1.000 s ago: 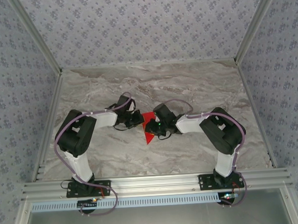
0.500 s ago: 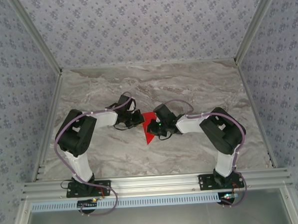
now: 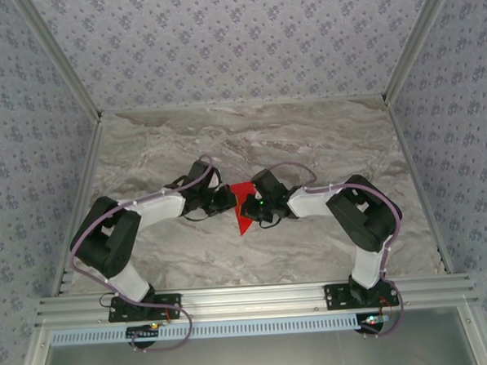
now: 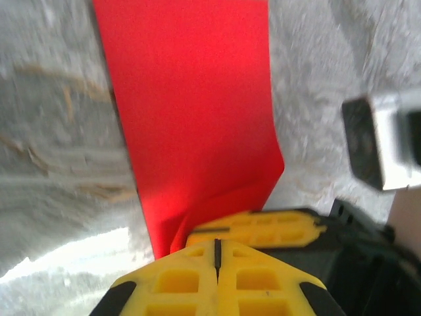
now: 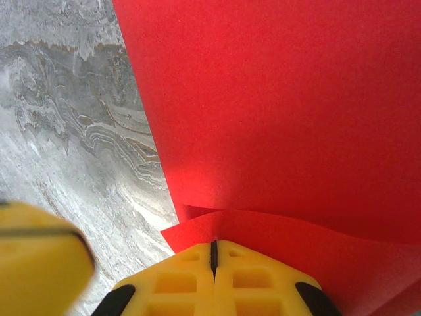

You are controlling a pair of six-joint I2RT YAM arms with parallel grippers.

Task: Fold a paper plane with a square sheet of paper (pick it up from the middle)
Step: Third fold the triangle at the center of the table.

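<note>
Table: a grey-veined marble tabletop is seen between patterned walls, with both arm bases bolted at its near edge.
Arms: the black-and-white left arm and the black-and-white right arm are bent inward, so that their wrists are brought together at the middle of the table.
Paper: the bright red matte paper sheet is found at the table's centre, directly between the two wrists. Part of it is covered by them, and a pointed tip is shown toward the near side.
Key relation: the sheet's long axis is laid far to near, across the line joining the two claws. It is flanked on the left by one claw and on the right by the other, and neither arm is placed nearer than the other.
Left gripper: the yellow jaws are pressed together. The tips are raised clear of the sheet.
Right gripper: the jaws are pressed together, and a grip on the raised red flap of the sheet is judged likely.
Coming move: any fold is judged to be turned along that far-to-near axis.
</note>
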